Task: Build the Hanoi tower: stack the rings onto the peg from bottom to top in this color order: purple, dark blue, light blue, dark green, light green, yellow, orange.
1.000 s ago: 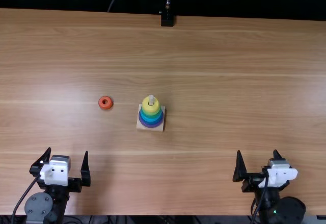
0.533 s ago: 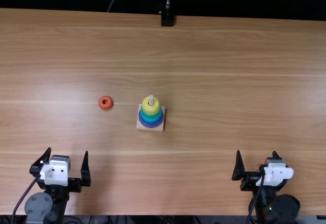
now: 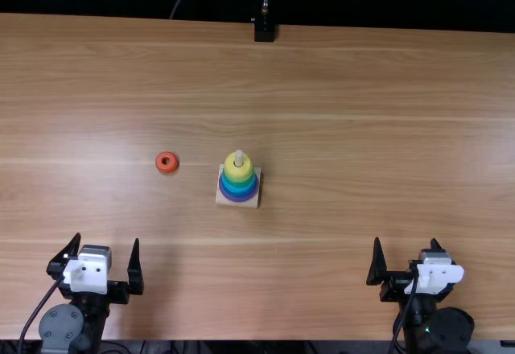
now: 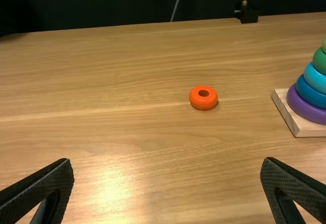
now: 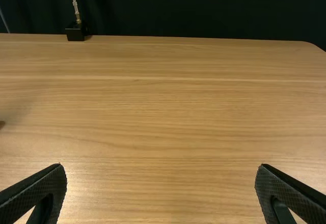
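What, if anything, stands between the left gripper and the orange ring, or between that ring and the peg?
Nothing visible on either stretch. The left gripper is open, the orange ring lies on the table ahead of it, and the peg's tip pokes up uncovered above the yellow ring.

A light brown wooden table (image 3: 338,88) spreads out ahead of the left gripper (image 3: 108,241) and the right gripper (image 3: 405,241), its grain and paler streaks running crosswise in front of them. A small, round orange ring (image 3: 160,163) with a central hole lies flat on it, ahead of the left gripper and slightly to its right. Farther right, ahead of and between both grippers, sits a square pale wooden base (image 4: 295,119), well apart from the ring. Far beyond the grippers, a small black block (image 3: 264,32) stands at the far edge.
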You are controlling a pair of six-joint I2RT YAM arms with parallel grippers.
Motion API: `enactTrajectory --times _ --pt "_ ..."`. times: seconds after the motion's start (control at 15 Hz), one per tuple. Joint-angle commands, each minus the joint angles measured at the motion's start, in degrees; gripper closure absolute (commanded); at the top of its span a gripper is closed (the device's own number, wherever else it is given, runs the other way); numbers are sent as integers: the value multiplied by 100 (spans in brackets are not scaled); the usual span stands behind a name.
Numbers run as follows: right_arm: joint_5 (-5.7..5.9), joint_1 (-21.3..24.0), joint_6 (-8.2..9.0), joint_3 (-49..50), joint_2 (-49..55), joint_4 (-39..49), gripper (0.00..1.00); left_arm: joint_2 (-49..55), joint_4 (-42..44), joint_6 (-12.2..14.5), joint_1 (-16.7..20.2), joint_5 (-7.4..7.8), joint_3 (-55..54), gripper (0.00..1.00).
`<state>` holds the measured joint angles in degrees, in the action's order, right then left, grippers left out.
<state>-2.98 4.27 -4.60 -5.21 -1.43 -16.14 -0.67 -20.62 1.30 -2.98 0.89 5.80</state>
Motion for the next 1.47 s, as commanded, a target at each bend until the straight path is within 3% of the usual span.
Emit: enactTrajectory --times 0.0,0.2,0.27,0.4,0.53,0.8,1.0,1.07,1.2,1.27,1.4 --pt "66 -5 -15 433 99 -185 0 67 -490 49 43 91 -580 0" --pt "77 3 -15 433 99 -185 0 67 -490 49 43 133 -580 0" --pt "77 -5 -15 433 99 -185 0 67 -501 39 52 59 -580 0" --pt "66 -5 -15 433 99 -185 0 67 -532 91 -18 144 -580 0" --pt "66 3 -15 433 99 -185 0 -109 -459 134 -71 133 -220 0" --pt "66 3 -15 433 99 -185 0 -1814 100 134 -9 133 2048 0" --pt "77 -5 -15 433 99 -185 0 -3906 122 123 -44 144 3647 0" --pt "77 3 -15 433 99 -185 0 -4785 79 102 -62 196 4175 0" --pt "77 -5 -15 433 99 -185 0 -6560 -332 102 -132 576 5528 0" --pt "66 -5 -15 433 99 -185 0 -7307 -743 113 -167 681 5994 0" --pt "77 -5 -15 433 99 -185 0 -8520 -1091 102 -176 650 6688 0"
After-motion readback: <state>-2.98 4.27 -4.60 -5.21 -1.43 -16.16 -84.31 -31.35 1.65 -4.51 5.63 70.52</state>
